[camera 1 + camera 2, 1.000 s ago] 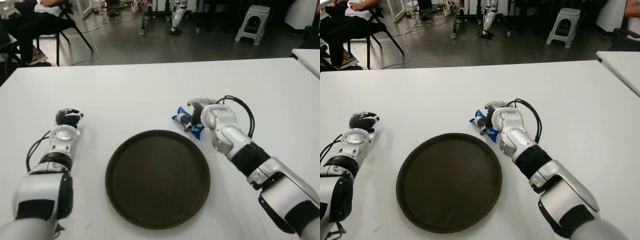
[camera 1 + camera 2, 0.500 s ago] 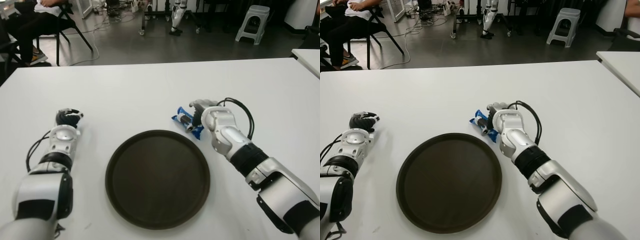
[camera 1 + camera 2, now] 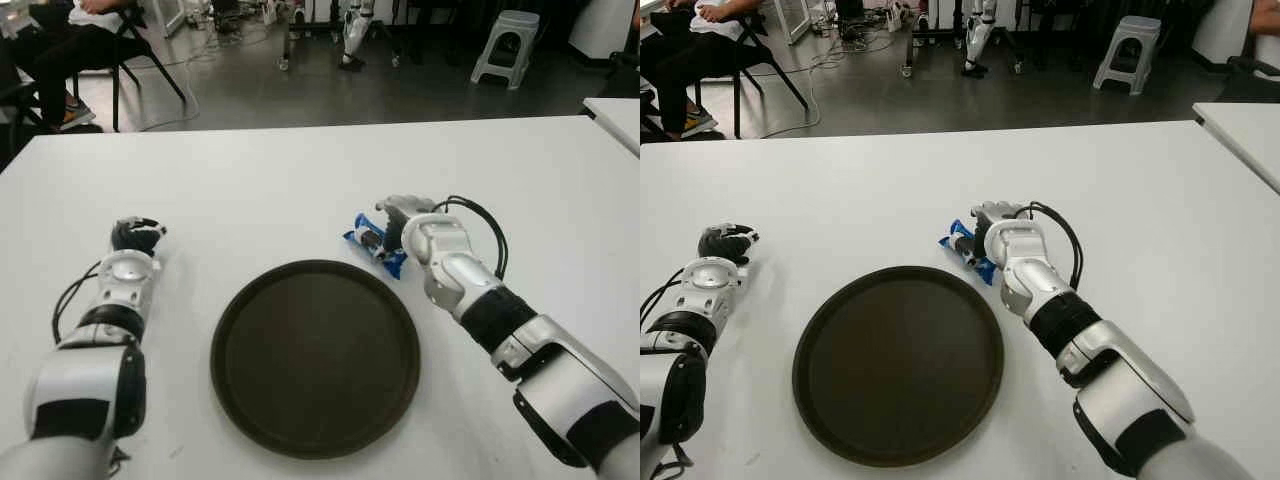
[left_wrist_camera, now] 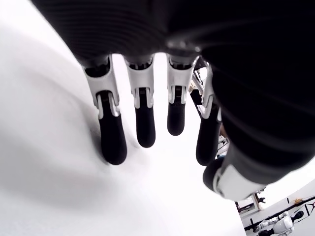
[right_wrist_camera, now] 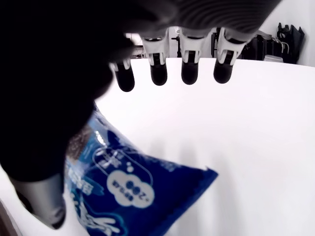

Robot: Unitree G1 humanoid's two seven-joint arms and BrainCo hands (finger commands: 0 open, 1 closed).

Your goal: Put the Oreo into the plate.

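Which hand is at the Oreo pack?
The right hand, beside the blue Oreo pack just beyond the plate; the left hand shows far left.

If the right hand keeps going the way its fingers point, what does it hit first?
Probably nothing: the right hand already sits over the Oreo pack, fingers open, pointing across bare table. Depth is uncertain.
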